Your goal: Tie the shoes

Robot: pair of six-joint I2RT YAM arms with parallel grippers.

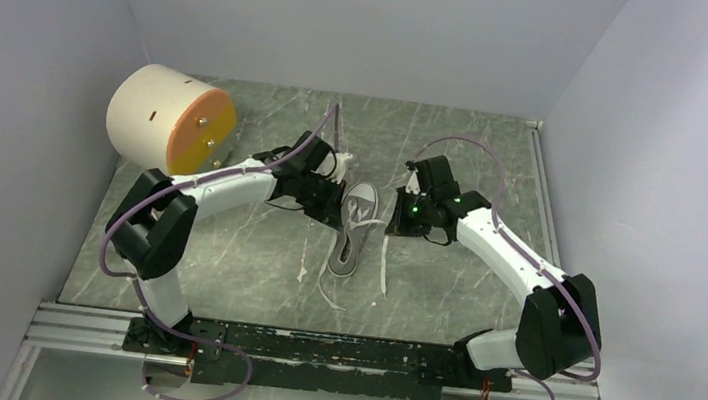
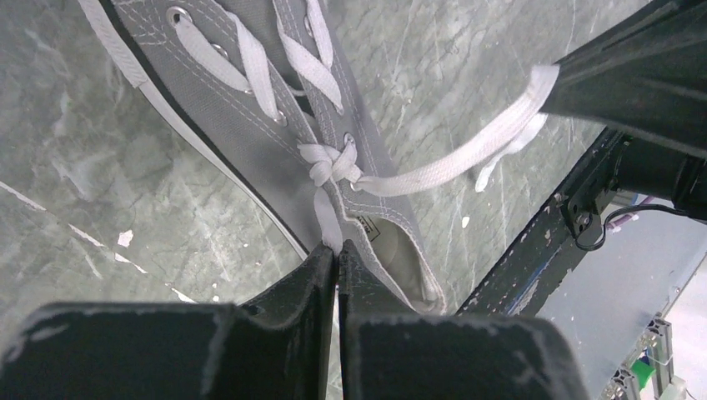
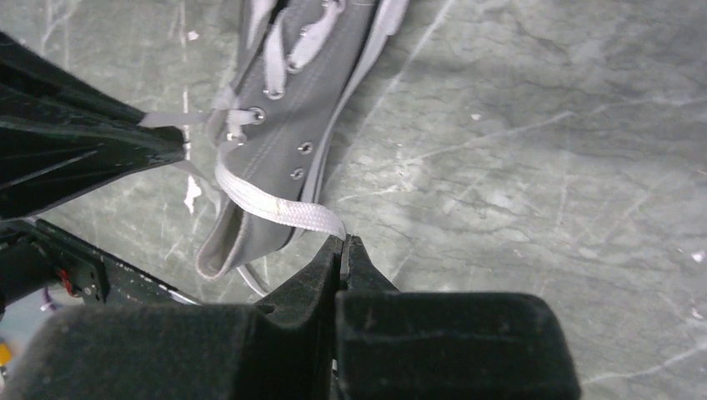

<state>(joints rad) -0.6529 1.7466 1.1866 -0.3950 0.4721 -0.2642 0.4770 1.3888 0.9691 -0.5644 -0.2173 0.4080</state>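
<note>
The grey sneaker (image 1: 355, 228) with its white toe cap lies in the middle of the table, toe away from the bases. It also shows in the left wrist view (image 2: 275, 108) and the right wrist view (image 3: 283, 125). A simple knot (image 2: 329, 164) sits at the top eyelets. My left gripper (image 1: 333, 213) (image 2: 337, 250) is shut on one white lace end (image 2: 327, 218) at the shoe's left. My right gripper (image 1: 393, 225) (image 3: 343, 242) is shut on the other white lace (image 3: 279, 208) at the shoe's right. The right lace runs in a slack curve from the knot.
A large cream cylinder with an orange face (image 1: 170, 119) stands at the back left. Loose lace tails (image 1: 329, 293) trail on the marble table toward the black base rail (image 1: 333, 351). Grey walls close in on three sides.
</note>
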